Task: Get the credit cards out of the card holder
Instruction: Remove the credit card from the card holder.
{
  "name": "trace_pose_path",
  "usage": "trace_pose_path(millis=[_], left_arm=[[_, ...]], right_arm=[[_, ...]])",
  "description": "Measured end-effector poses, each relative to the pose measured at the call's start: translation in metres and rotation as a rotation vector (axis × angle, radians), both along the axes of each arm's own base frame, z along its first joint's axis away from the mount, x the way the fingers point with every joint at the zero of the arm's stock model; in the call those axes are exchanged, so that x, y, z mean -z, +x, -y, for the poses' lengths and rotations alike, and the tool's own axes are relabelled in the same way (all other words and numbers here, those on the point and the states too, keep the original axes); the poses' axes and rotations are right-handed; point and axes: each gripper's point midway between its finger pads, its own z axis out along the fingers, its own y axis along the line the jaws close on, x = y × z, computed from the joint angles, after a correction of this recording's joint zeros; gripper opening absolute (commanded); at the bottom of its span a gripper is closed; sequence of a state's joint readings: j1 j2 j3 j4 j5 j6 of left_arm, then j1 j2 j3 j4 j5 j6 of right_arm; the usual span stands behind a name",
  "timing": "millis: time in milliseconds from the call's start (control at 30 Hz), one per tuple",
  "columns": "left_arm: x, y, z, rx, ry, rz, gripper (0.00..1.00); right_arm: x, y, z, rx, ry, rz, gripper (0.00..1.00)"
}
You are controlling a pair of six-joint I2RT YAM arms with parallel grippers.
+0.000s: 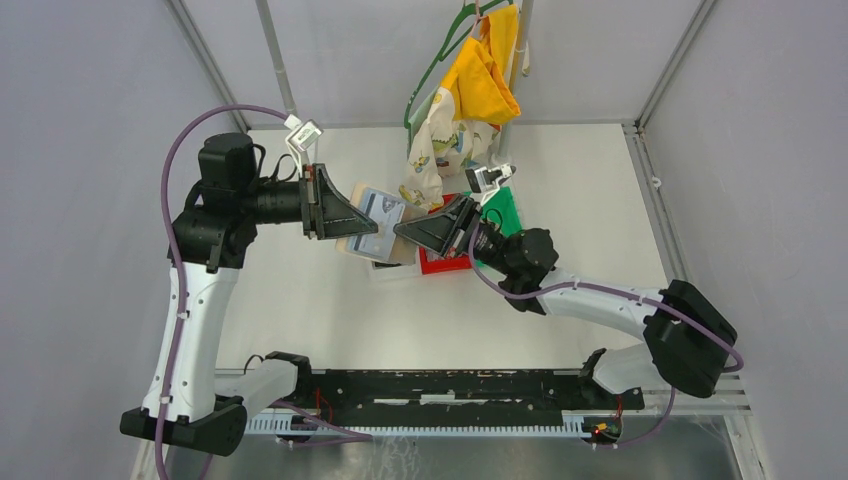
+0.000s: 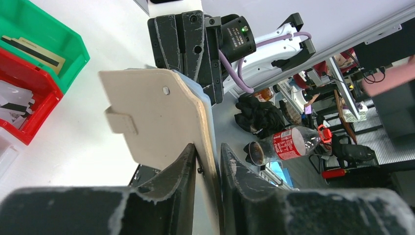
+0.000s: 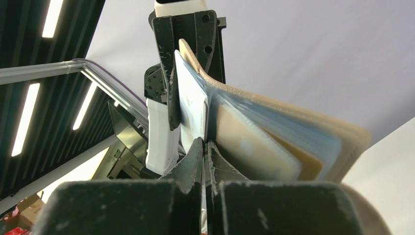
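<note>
the left gripper [image 2: 208, 149] clasps the tan cover of the card holder [image 2: 151, 112]. the right gripper [image 3: 203, 144] is clenched on the edge of one clear sleeve. the card holder hangs open between them above the middle of the table [image 1: 330, 310], beside the red bin [image 1: 445, 264], a pale credit card [image 1: 385, 210] in its sleeve.

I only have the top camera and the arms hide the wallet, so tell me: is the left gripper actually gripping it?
Observer: Yes; the left wrist view shows the left gripper clamped on the card holder by its tan cover.
Operator: And the right?
Observer: The right gripper is shut at the edge of a clear sleeve; whether it pinches a card, I cannot tell.
Operator: Anything in the red bin?
Observer: Yes, clear plastic packets lie in the red bin.
</note>
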State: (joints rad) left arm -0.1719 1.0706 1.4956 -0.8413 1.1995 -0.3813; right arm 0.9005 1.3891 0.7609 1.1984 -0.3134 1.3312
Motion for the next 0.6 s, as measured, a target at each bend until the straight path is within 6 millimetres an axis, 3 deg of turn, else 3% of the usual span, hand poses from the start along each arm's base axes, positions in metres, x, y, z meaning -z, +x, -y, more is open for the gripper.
trace_pose_path(millis=[233,600], left_arm=[[0.001,-0.002,0.001,0.008,0.0,-0.01,0.14],[0.003,-0.002,0.001,0.003,0.007,-0.025,0.02]], right_arm=[[0.003,-0.005,0.008,0.005,0.008,0.004,0.0],[0.004,-0.009,0.012,0.004,0.021,0.014,0.0]])
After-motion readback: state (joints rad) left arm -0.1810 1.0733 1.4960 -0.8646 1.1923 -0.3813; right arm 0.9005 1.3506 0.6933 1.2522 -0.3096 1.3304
